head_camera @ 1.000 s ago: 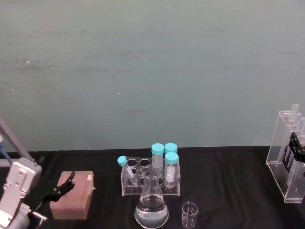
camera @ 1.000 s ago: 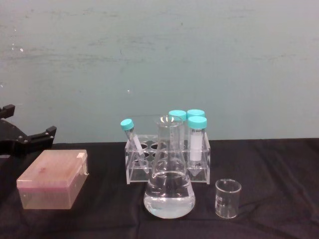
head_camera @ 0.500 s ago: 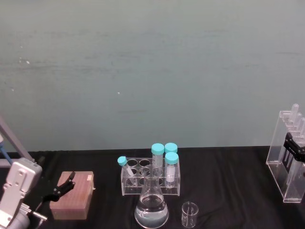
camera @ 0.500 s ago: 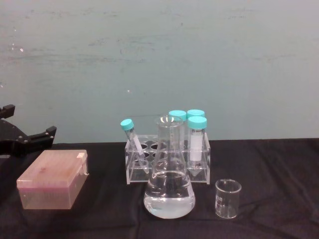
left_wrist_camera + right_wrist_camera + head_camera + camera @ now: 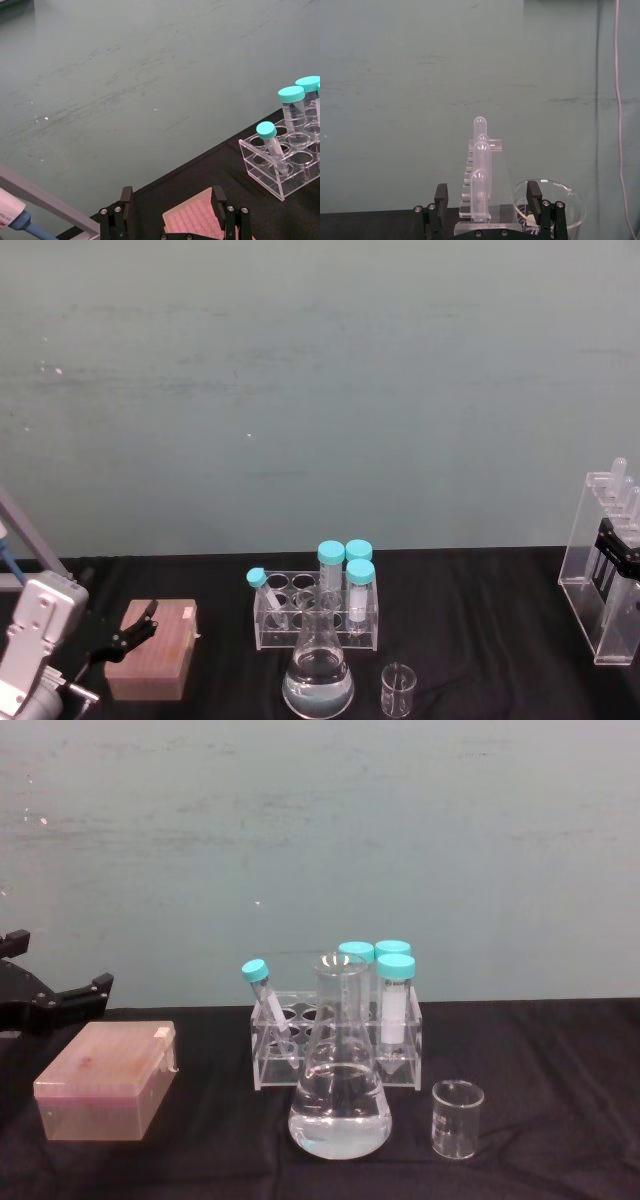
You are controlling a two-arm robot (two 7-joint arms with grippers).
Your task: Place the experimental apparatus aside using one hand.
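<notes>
The experimental apparatus is clear labware. A conical flask (image 5: 318, 681) (image 5: 339, 1105) with clear liquid stands at the table's front centre. A small beaker (image 5: 398, 690) (image 5: 457, 1119) sits just right of it. A tall acrylic stand (image 5: 603, 580) (image 5: 481, 176) with long tubes is at the far right. My right gripper (image 5: 619, 552) (image 5: 487, 200) is open, with the stand's base in the gap between its fingers (image 5: 440, 196). My left gripper (image 5: 140, 625) (image 5: 172, 199) (image 5: 60, 962) is open and hovers over a pink box at the left.
An eight-hole rack (image 5: 315, 616) (image 5: 337, 1042) (image 5: 282, 162) with several teal-capped tubes stands right behind the flask. The pink box (image 5: 153, 648) (image 5: 105, 1078) lies at the left. A second clear beaker (image 5: 551, 206) sits beside the stand, close to one right finger.
The right gripper shifted slightly at the acrylic stand. The flask, small beaker, rack, box and left arm have not moved.
</notes>
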